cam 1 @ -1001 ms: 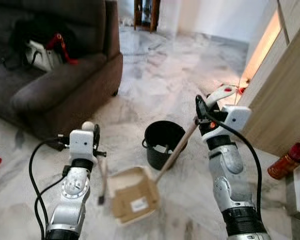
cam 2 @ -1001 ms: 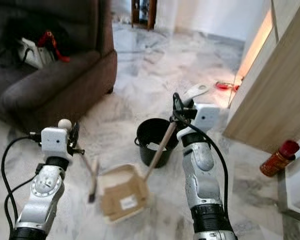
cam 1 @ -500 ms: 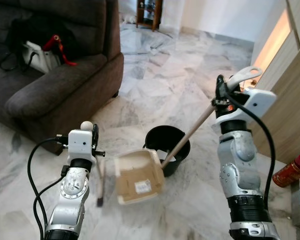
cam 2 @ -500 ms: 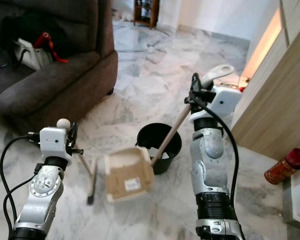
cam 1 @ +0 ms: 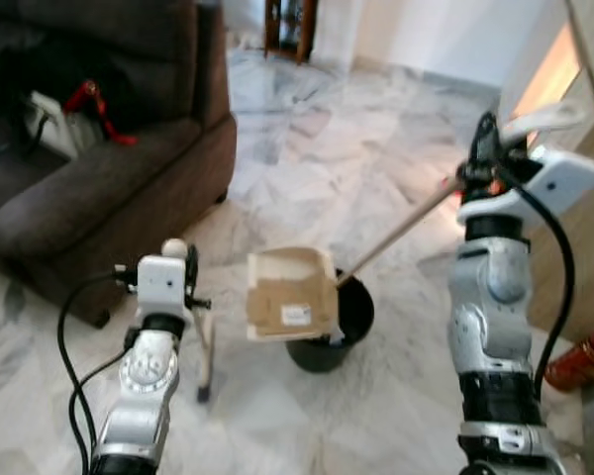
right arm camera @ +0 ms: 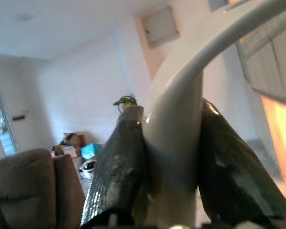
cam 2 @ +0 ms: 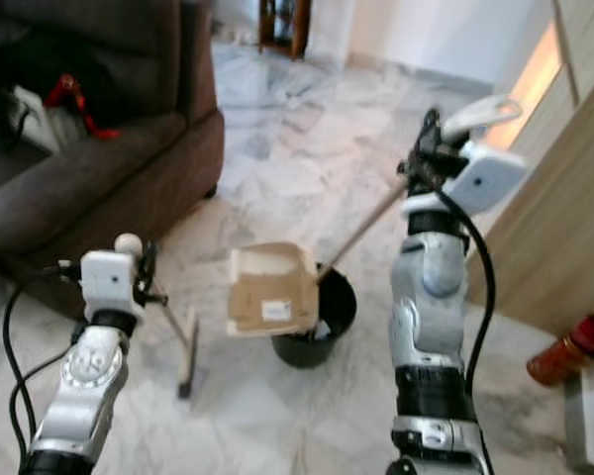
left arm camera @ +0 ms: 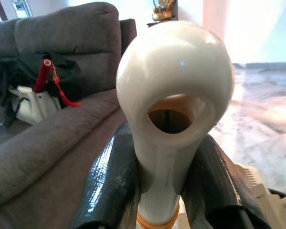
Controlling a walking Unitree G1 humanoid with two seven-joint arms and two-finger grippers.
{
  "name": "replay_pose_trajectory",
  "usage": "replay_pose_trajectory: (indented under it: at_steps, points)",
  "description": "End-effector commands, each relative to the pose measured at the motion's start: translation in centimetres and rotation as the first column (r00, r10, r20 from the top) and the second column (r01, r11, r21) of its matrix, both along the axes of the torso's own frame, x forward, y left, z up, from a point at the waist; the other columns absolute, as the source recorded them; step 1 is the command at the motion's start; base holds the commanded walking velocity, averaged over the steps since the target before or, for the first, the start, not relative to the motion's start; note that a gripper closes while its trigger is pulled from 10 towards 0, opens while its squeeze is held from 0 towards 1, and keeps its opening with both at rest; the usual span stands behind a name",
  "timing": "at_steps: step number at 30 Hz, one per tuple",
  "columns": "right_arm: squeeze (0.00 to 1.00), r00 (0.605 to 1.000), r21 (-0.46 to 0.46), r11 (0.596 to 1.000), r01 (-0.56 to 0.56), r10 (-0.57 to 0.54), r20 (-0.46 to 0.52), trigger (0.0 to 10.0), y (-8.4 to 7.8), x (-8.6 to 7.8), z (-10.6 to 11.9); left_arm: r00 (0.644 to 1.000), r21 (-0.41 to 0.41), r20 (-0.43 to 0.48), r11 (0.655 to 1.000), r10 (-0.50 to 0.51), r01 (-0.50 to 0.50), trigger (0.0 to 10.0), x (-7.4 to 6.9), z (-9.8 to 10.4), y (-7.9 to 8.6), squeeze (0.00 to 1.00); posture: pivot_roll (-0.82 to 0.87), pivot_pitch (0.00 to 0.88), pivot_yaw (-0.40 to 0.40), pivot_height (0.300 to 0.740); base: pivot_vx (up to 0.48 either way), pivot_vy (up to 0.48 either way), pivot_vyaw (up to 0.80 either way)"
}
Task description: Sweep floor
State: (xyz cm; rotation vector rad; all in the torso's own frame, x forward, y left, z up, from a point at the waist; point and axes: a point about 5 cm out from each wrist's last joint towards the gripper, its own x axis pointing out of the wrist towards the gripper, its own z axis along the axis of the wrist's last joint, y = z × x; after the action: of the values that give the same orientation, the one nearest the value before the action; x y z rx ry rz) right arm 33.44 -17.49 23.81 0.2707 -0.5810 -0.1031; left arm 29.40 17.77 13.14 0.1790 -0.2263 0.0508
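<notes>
Right gripper (cam 2: 428, 158) clamped on dustpan handle, dustpan (cam 1: 290, 294) tipped up below and left of it, right over bucket (cam 1: 329, 325). Left gripper (cam 1: 187, 280) clenched on brush (cam 1: 206, 354), head hanging near marble floor (cam 1: 307, 148). Best to tilt slowly, keep pan mouth inside bucket rim, avoid spilling.

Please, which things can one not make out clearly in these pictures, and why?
- Inside of the round black bucket: hidden in both eye views by the tilted cream dustpan lifted in front of it.
- Bristles of the long-handled cream broom in the left gripper: motion blur, eye views.
- Red bottle: cut off by the edge, left eye view.
- White bag on the grey sofa: blurred.
</notes>
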Motion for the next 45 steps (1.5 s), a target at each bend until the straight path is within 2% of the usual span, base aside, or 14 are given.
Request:
replay_pose_trajectory:
  at_steps: [1, 12, 17, 30, 45]
  points:
    - [0.0, 0.999, 0.017, 1.0, 0.015, -0.016, 0.039, 10.0, -0.4, -0.3, 0.8, 0.998, 0.001, 0.061, 1.0, -0.018, 0.018, 10.0, 0.1, 1.3, -0.7, 0.0, 0.14, 0.067, -0.015, 0.74, 0.364, 0.0, -0.63]
    - [0.0, 0.999, 0.067, 0.997, -0.024, 0.022, 0.036, 10.0, 0.0, -0.2, 0.4, 0.998, 0.003, 0.062, 1.0, -0.021, 0.021, 10.0, 0.1, 1.3, -0.7, 0.0, 0.15, 0.071, -0.016, 0.74, 0.367, 0.0, -0.06]
    - [0.0, 0.998, 0.063, 0.998, -0.027, 0.024, 0.05, 10.0, 0.1, -0.3, 0.6, 0.998, 0.005, 0.065, 1.0, -0.02, 0.019, 10.0, 0.1, 1.3, -0.7, 0.0, 0.15, 0.07, -0.016, 0.74, 0.365, 0.0, -0.73]
    - [0.0, 0.997, 0.065, 0.997, -0.029, 0.024, 0.074, 10.0, 0.0, -0.4, 1.1, 0.996, -0.005, 0.083, 1.0, -0.022, 0.023, 10.0, 0.1, 1.6, -0.7, 0.0, 0.15, 0.072, -0.018, 0.74, 0.363, 0.0, 0.0]
    - [0.0, 0.994, 0.009, 1.0, -0.025, 0.024, 0.105, 10.0, 0.6, -0.9, 1.3, 0.996, 0.0, 0.089, 1.0, -0.025, 0.025, 10.0, 0.0, 1.7, -0.7, 0.0, 0.14, 0.078, -0.016, 0.74, 0.0, 0.0, 0.0]
